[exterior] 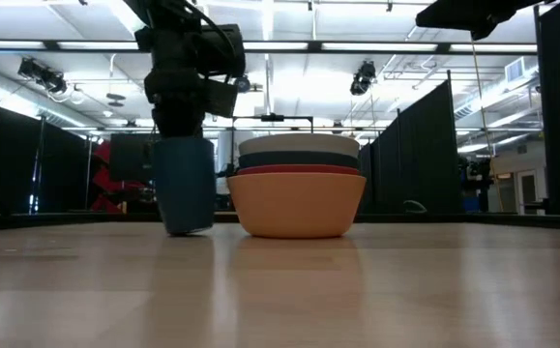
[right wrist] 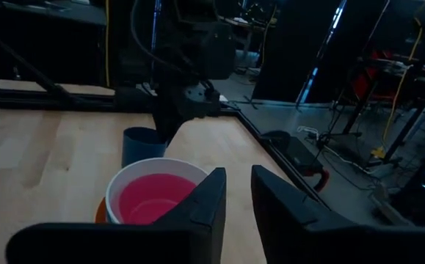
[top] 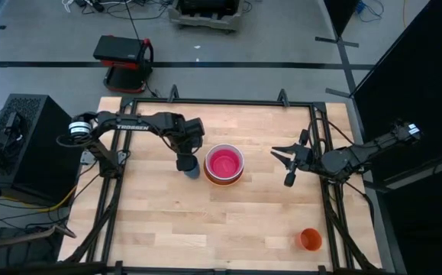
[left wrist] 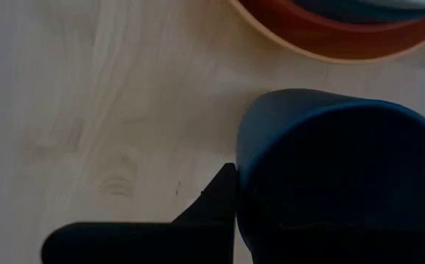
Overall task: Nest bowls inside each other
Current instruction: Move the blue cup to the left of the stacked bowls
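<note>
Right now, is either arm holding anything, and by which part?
Yes. The left gripper is shut on the rim of a dark blue cup standing beside the stacked bowls. The right gripper holds nothing, off to the stack's right.

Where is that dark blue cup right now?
In the overhead view the blue cup stands on the table just left of the stack of bowls, gripped at its rim by the left gripper.

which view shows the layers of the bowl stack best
The low view: the bowl stack shows side-on as separate bands, white, dark, red, orange. The high view shows mainly its pink inside, the right wrist view its pink inside and white rim, the left wrist view only an edge.
</note>
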Motion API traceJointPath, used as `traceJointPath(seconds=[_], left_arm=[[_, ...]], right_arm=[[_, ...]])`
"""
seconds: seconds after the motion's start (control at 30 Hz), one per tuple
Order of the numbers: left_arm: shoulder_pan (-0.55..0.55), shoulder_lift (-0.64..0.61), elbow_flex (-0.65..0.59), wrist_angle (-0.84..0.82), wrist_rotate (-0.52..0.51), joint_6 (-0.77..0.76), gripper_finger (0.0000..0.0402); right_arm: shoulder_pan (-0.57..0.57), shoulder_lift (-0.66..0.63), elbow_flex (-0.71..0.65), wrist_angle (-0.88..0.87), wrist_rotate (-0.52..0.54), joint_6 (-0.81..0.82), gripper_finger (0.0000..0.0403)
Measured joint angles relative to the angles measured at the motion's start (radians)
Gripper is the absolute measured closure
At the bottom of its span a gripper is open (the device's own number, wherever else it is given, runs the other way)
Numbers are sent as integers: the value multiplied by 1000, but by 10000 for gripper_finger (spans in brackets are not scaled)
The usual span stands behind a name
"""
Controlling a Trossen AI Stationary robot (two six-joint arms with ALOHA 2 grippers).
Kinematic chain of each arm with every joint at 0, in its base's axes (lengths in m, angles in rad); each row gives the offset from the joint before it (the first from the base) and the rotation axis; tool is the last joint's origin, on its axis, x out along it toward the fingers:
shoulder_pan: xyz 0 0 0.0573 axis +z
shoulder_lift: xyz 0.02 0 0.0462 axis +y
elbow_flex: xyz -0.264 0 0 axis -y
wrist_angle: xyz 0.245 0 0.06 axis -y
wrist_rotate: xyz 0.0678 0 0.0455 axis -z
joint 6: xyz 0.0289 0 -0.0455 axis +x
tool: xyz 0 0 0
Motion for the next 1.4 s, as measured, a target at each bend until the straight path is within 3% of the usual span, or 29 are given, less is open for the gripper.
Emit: traceJointPath(seconds=[0.47, 0.83, 1.4], left_arm=[[-2, 44, 59, -5, -46, 21, 400], [-2, 46, 72, -97, -53, 15, 401], [-12, 107, 82, -83, -47, 11, 401]], right_arm=[[-11, 10, 0, -4, 0, 3, 351], [-37, 24, 0, -16, -6, 4, 366], [-37, 24, 0, -15, -7, 7, 332]])
